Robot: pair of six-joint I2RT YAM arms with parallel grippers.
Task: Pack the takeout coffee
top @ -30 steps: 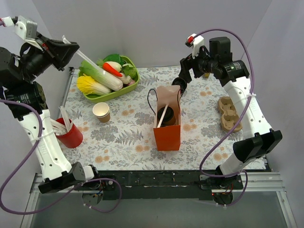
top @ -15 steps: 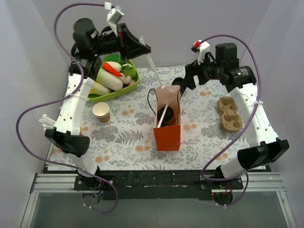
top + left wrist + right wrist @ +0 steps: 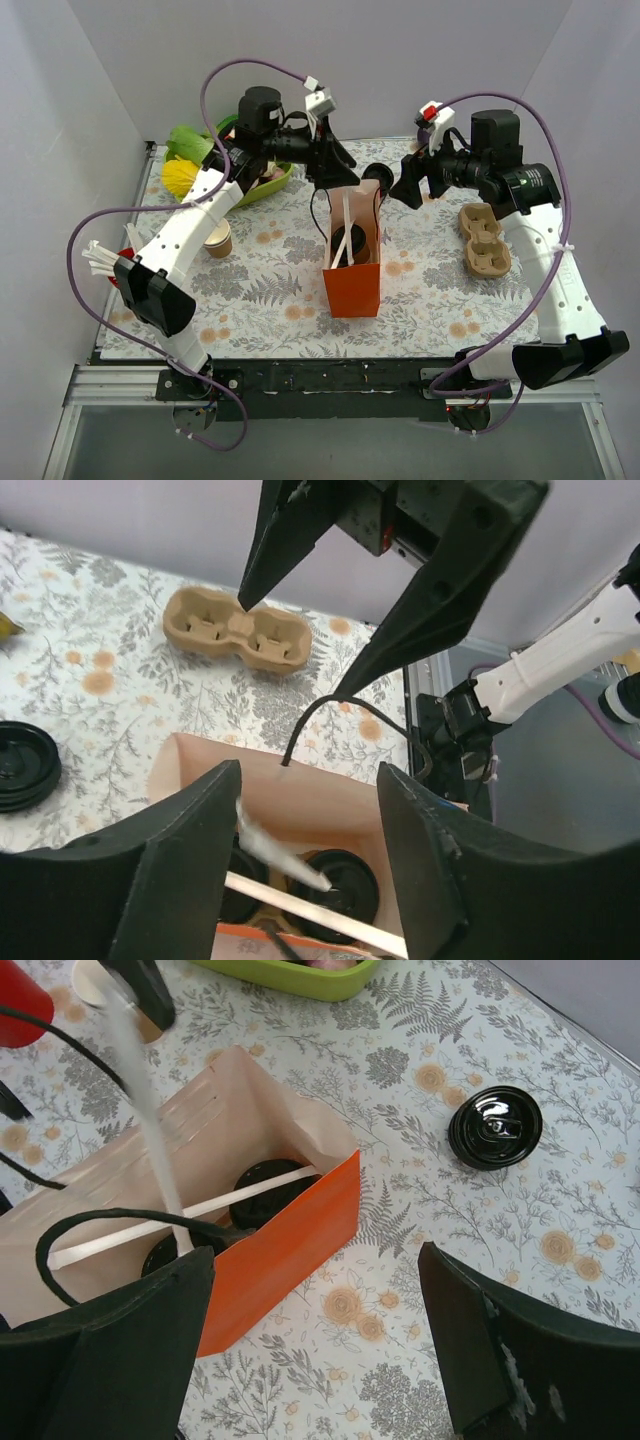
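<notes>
1. While the orange paper bag (image 3: 352, 285) stands at the middle of the tabletop (image 3: 260, 300), two lidded coffee cups (image 3: 262, 1188) sit inside it under a flat straw (image 3: 200, 1212).
2. Toward the left edge, an unlidded paper cup (image 3: 214, 243) waits outside the bag, partly hidden by the left arm.
3. Near the right edge lies the pulp cup carrier (image 3: 484, 240), unused.
4. Over the bag mouth, the left claw (image 3: 308, 802) has its fingers spread wide, and a second straw (image 3: 150, 1110), blurred, drops in; I cannot tell whether it touches a finger.
5. Beside the bag's far-right corner, the right claw (image 3: 315, 1260) hangs spread and empty.
6. Near the far edge rests a loose black lid (image 3: 495, 1127).
7. Risk, as I judge it: the straw may catch the black handle (image 3: 120, 1222) or tip out, and a low left claw could nudge the light bag over.
8. A second ago the left arm was high above the far-left corner with that straw; now it is at the bag, and the right claw has drawn slightly rightward.
</notes>
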